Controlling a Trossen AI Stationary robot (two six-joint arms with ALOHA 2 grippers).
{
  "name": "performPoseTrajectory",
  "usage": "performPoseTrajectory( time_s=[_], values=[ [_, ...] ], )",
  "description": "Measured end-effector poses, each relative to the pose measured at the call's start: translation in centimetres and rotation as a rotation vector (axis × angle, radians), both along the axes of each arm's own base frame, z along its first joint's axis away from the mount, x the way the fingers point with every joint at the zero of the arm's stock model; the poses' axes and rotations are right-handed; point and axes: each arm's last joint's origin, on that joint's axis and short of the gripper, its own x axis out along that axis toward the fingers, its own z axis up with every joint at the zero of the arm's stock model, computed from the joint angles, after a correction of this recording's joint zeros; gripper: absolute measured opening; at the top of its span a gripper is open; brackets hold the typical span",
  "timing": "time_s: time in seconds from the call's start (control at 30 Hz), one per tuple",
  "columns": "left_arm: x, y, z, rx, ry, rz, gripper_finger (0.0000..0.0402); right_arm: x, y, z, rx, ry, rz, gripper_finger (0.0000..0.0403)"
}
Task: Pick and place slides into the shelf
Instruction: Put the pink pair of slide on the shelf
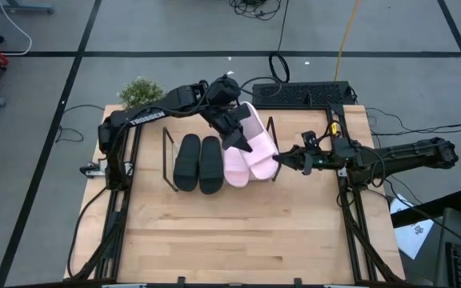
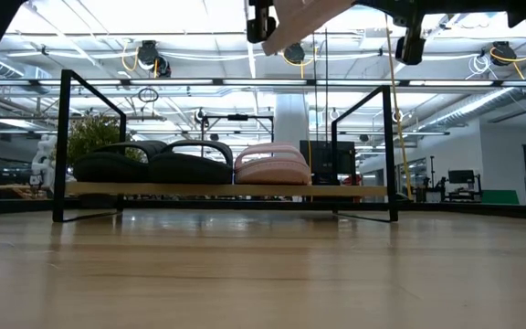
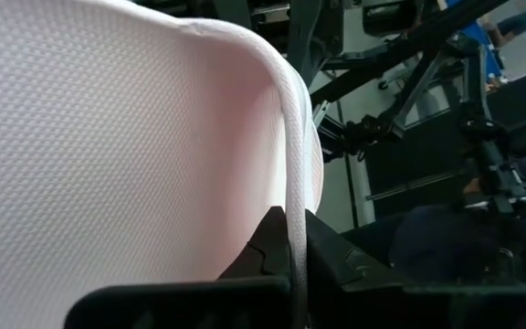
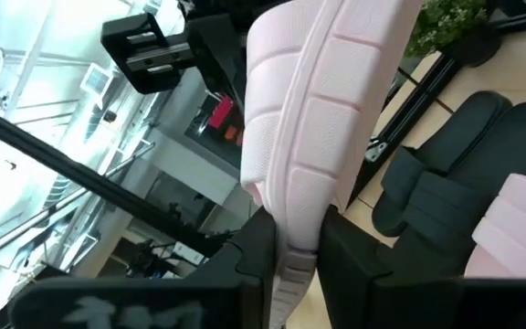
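High view: fourth pink slide [image 1: 258,144] held aloft over shelf [image 1: 166,156] right end, pinched by left gripper [image 1: 237,138] and right gripper [image 1: 282,160] at opposite side edges; judged light, flexible foam, best gripped at edges.

The left arm reaches from the far left of the worktop toward the centre, its wrist bent downward. The left claw [image 1: 237,128] hangs raised above the worktop, and in the left wrist view its two dark fingers [image 3: 263,251] are pressed together on a thin edge of the pale pink slide [image 1: 256,138]. The right arm stretches in low from the right side, nearly level, forearm pointing left. The right claw [image 1: 282,158] meets the same slide at its near right side; in the right wrist view its fingers [image 4: 254,251] sit on either side of the sole edge.
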Motion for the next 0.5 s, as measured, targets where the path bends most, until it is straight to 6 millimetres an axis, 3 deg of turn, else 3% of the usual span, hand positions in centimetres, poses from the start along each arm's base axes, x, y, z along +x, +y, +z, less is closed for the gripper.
performPoseTrajectory(
  time_s=[0.5],
  values=[
    [-1.3,2.8,-0.4,0.014,0.001,-0.007,0.0000,-0.4,0.3,0.9,0.165,-0.074,0.110,0.0055]
  ],
)
